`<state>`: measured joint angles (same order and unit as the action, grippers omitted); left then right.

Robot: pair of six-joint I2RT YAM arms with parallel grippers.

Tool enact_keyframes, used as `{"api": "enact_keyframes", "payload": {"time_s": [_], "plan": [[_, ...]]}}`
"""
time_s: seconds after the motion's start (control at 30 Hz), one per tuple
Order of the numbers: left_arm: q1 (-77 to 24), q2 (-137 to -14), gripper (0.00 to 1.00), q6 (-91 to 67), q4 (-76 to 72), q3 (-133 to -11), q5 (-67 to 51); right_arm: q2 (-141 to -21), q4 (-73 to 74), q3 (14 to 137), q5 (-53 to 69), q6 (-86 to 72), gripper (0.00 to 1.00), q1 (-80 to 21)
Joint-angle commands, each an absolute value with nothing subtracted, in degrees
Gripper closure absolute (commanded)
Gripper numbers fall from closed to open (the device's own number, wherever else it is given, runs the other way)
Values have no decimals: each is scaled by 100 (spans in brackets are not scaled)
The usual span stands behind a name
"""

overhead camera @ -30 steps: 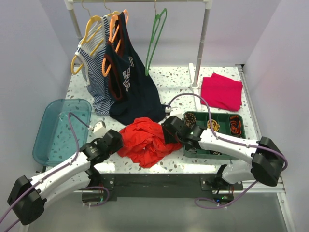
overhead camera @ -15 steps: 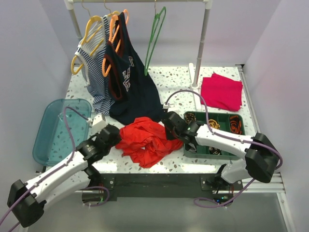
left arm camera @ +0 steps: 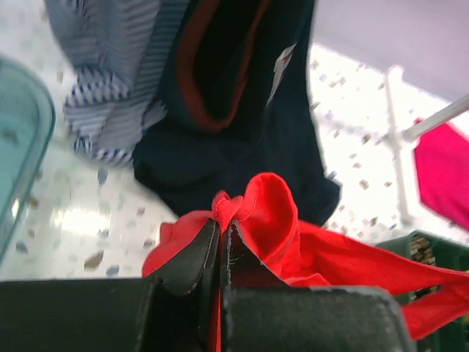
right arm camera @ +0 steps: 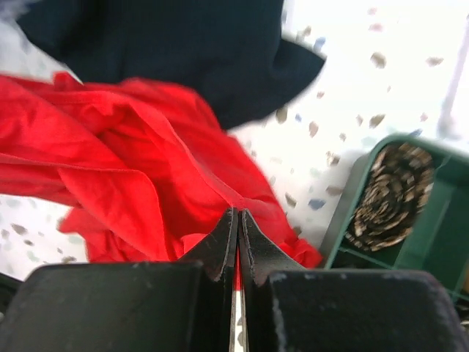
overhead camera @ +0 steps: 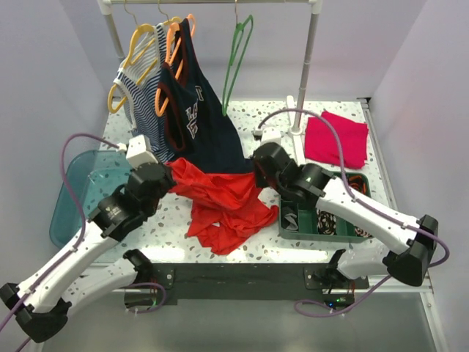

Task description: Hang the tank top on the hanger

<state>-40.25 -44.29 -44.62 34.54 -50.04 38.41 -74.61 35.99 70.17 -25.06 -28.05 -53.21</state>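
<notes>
The left gripper point(left arm camera: 220, 229) is seen with its fingers pressed together on a bunched fold of the tank top point(overhead camera: 223, 205), and the right gripper point(right arm camera: 236, 217) is likewise closed, with a thin edge of the red fabric pinched between its tips. The garment is held between the two, its upper edge drawn roughly left to right across the middle of the table point(overhead camera: 256, 121), while the rest hangs down crumpled toward the near edge, and part of it may be resting on the surface. Just behind it the hem of the navy tank top point(overhead camera: 198, 125) is draped, and the green tray point(overhead camera: 344, 224) lies under the right arm.

The hanger point(overhead camera: 236, 62) is found well beyond and above both grippers, hooked on the rail point(overhead camera: 212, 2) and viewed nearly edge-on, so its long axis is judged to run crosswise to the stretched fabric. It lies between the two grippers in left-right terms, somewhat nearer the right one. The coming move is therefore judged to call for the top to be carried up and away toward the rail
</notes>
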Motion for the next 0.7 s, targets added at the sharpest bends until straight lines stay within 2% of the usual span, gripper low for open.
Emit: {"api": "enact_keyframes", "payload": {"time_s": [0.0, 0.17, 0.27, 0.4, 0.53, 0.57, 0.67], "plan": [[-3999, -4850, 100, -2666, 2787, -6800, 3887, -7400, 4182, 8909, -3321, -2094, 100, -5282], [-3990, -5764, 100, -1478, 3399, -9283, 3543, -7944, 4631, 11112, -3612, -1618, 100, -5291], [-3999, -6239, 97, -1108, 3769, -10305, 3376, -8225, 4834, 12246, -3604, -1372, 100, -5282], [-3999, -6556, 97, -888, 4112, -10907, 3077, -8709, 5185, 13200, -3428, -1283, 100, -5282], [-3990, -6531, 94, -966, 4420, -10191, 2533, -8281, 4879, 12054, -3183, -1520, 100, -5282], [-3999, -6487, 89, -1019, 4447, -9952, 2296, -8097, 4617, 11162, -3129, -1703, 100, -5282], [-3999, -6154, 86, -1396, 4369, -8714, 1717, -7533, 4229, 9518, -2945, -2125, 100, -5282]]}}
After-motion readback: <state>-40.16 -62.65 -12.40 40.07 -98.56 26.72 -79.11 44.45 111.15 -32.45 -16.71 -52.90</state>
